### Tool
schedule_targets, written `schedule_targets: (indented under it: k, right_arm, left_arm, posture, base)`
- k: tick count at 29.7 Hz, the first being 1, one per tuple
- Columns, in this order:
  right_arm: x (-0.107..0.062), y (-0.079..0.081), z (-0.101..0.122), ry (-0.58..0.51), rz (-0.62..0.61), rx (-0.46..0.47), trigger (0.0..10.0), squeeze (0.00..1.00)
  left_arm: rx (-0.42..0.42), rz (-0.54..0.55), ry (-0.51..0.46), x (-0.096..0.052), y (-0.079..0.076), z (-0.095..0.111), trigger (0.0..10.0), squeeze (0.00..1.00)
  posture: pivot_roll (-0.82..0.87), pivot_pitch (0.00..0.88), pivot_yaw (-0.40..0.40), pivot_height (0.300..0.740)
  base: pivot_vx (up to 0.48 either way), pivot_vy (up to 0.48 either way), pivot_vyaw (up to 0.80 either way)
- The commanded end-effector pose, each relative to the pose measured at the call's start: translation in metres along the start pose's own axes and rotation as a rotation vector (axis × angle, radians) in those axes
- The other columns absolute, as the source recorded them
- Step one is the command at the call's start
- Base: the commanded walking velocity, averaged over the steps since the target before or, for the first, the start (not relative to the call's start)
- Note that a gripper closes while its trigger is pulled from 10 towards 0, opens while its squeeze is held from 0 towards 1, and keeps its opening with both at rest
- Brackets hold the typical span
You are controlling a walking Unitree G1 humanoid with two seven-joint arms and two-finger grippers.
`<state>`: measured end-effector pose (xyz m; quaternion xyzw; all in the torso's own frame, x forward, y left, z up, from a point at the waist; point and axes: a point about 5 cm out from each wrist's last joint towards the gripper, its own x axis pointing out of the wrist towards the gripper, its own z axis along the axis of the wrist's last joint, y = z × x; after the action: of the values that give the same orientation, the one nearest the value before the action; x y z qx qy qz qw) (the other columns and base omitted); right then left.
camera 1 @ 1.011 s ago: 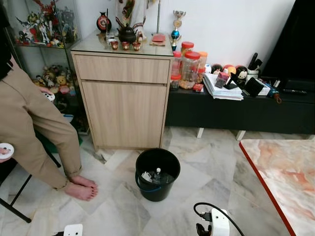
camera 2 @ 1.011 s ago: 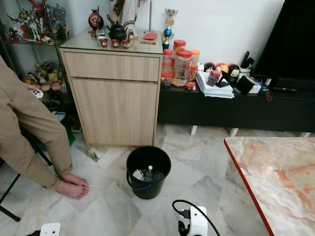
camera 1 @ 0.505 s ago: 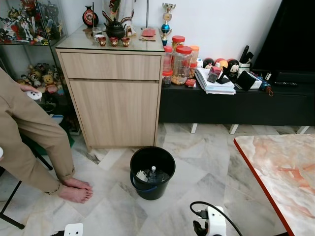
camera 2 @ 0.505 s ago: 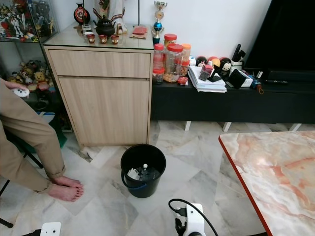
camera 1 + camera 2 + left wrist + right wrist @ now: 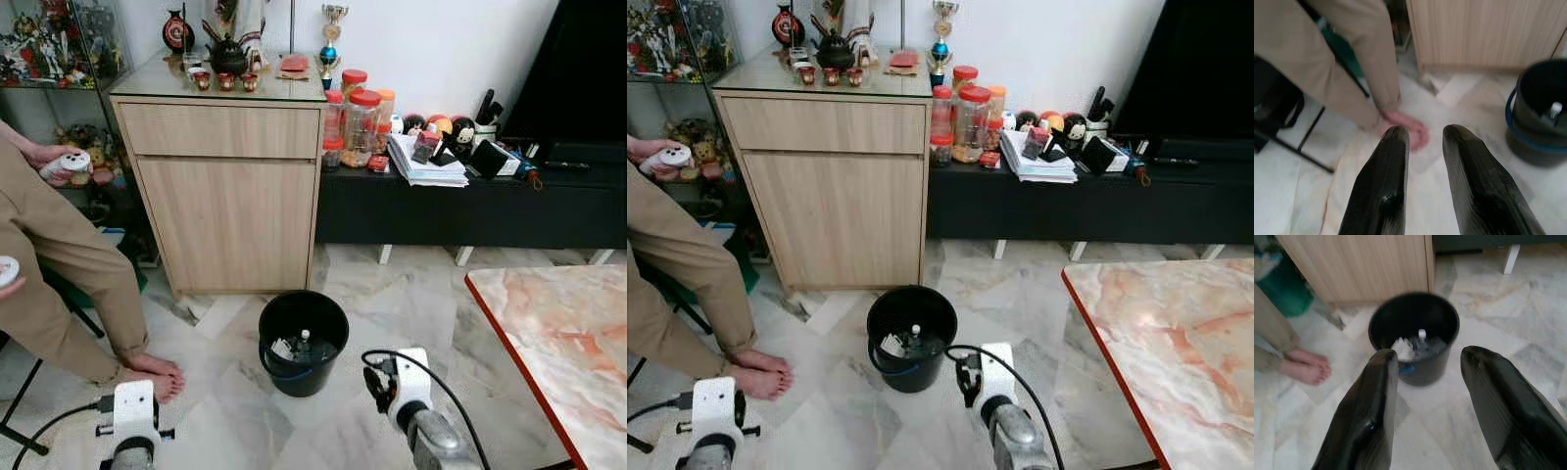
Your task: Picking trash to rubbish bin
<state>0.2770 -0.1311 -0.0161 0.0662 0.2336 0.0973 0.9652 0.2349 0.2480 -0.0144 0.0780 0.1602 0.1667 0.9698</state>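
Observation:
A black rubbish bin with a blue handle stands on the marble floor in front of the wooden cabinet. Inside it lie a small plastic bottle and some crumpled paper. My right gripper is open with nothing between its fingers, low and near me, pointing at the bin. Its wrist shows just right of the bin. My left gripper is open and holds nothing, pointing towards a person's bare foot. Its wrist is low at the left.
A person in beige trousers sits at the left, bare feet on the floor, a hand holding a white object. A wooden cabinet and a low black bench line the wall. A marble table stands at the right.
Both arms have come up and forward into the head views, toward the bin. The person's hand with the white object has lifted higher.

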Motion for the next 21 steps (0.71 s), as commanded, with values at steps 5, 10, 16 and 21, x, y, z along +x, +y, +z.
schedule_targets:
  k: [5,10,16,21]
  right_arm:
    - [0.011,0.005,0.046,-0.206,0.021,0.026,10.0,0.00]
    - [0.019,0.016,0.085,-0.346,0.046,0.037,10.0,0.00]
    - [0.022,0.023,0.102,-0.404,0.061,0.052,10.0,0.00]
    - [0.020,0.009,0.107,-0.416,0.008,0.061,10.0,0.00]
  left_arm:
    - [0.018,-0.027,-0.196,0.009,-0.007,0.035,10.0,0.00]
    - [0.004,-0.023,-0.312,0.023,-0.014,0.070,10.0,0.00]
    - [-0.001,-0.067,-0.343,0.029,-0.026,0.086,10.0,0.00]
    - [0.023,-0.141,-0.371,0.031,-0.047,0.098,10.0,0.00]
  posture:
    - [0.05,0.000,-0.072,0.740]
    - [0.05,0.000,-0.079,0.740]
    - [0.04,0.000,-0.074,0.740]
    - [0.02,0.000,-0.060,0.740]
  base:
    - [0.000,0.000,0.00]
    - [0.000,0.000,0.00]
    - [0.000,0.000,0.00]
    - [0.000,0.000,0.00]
